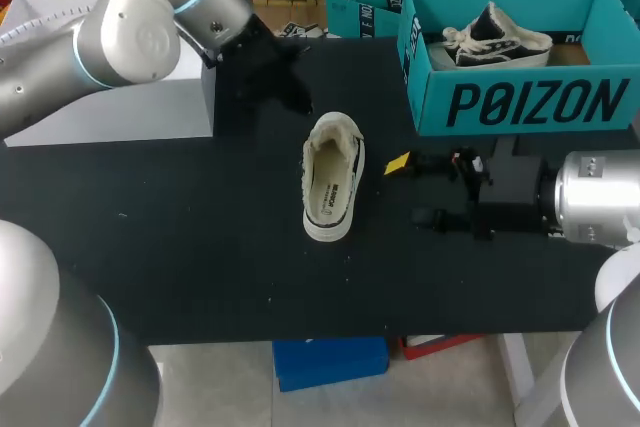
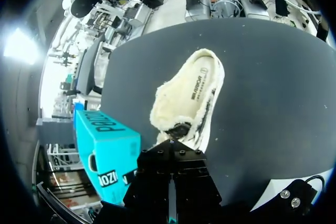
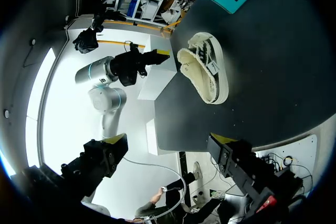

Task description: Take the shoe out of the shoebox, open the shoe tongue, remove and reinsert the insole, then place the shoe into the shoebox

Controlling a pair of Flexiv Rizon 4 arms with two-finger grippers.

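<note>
Shoe (image 1: 333,179) sits out of the box, sole down near the middle of the black table (image 1: 190,247). Its fleecy opening faces up and a printed insole (image 1: 336,192) lies flat inside. Its long axis runs near to far with only a slight lean, and that axis is what I'm steering by.

My right gripper (image 1: 408,190) comes in from the right and faces the shoe's right flank broadside. It is well above and to the right of the shoe and not touching, fingers spread wide with nothing between them. From its wrist camera the shoe lies straight ahead of the gaping tips.

My left gripper (image 1: 292,95) hangs off the shoe's far end, a touch to the left, roughly in line with that long axis. In its own view the two black fingers meet along a seam, closed on nothing, right at the fleece rim. I'd call the left the nearer arm for reaching in lengthwise, and the right better set to pinch across the sides.

With the insole seated, I can't say whether it awaits pulling or is already back (either reading fits).

The teal shoebox (image 1: 520,102) stands open at the far right, on the right arm's side, with a second shoe (image 1: 495,37) inside
</note>
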